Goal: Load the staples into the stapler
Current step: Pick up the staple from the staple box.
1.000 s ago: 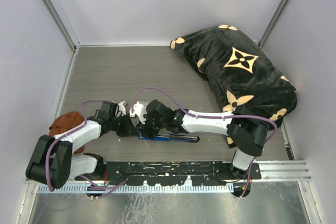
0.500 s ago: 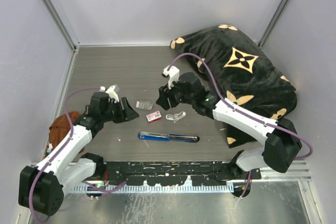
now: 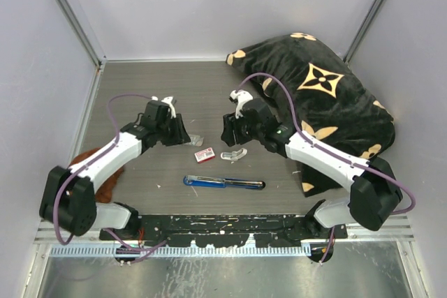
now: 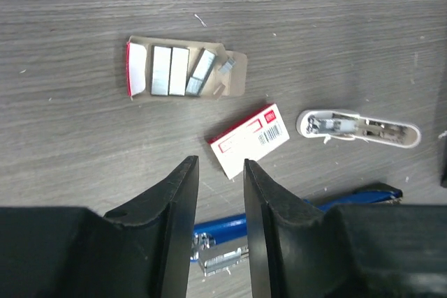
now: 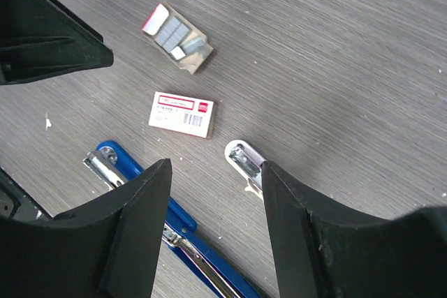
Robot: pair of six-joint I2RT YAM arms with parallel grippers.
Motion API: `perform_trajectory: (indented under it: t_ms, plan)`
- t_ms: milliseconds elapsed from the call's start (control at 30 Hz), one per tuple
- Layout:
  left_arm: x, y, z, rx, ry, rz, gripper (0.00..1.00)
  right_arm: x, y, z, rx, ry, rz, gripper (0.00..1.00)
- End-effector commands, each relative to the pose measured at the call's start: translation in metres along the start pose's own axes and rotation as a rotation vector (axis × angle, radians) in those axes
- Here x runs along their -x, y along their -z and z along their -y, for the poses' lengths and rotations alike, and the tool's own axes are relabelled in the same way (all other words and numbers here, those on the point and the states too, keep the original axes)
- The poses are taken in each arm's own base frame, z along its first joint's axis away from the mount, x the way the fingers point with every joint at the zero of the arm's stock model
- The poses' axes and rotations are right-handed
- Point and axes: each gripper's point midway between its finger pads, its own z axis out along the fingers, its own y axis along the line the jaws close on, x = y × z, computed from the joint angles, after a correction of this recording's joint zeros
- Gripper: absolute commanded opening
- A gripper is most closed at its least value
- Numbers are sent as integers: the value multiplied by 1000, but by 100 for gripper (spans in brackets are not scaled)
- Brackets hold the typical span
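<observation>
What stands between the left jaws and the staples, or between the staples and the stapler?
Nothing visible separates the left gripper, jaws apart, from the silvery-grey metal staple blocks lying uncovered in their open cardboard tray. The red-and-white cardboard box lies between that tray and the slim blue stapler; a lifted carry should clear it.

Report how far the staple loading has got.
Done: the stapler looks opened out flat, and the staples sit exposed in their cardboard tray. In hand: nothing; the left pincer and right pincer both hover open and empty. Left: pick up a staple block, lay it in the stapler's channel, then close it.
</observation>
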Motion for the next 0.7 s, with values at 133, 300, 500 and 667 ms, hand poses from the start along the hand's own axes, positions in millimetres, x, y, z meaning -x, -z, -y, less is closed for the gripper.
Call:
perform_trajectory:
  t_ms: [133, 300, 500, 667]
  plan:
    - [20, -39, -1, 73, -53, 0, 33, 16, -26, 10, -54, -66, 24, 60]
    - [22, -58, -5, 84, -89, -11, 31, 19, -60, -3, 10, -104, -3, 58]
    - [26, -70, -10, 112, -110, -22, 28, 21, -98, -10, 49, -141, -36, 55]
    - [25, -79, -16, 136, -121, -33, 28, 18, -124, -12, 65, -147, -67, 55]
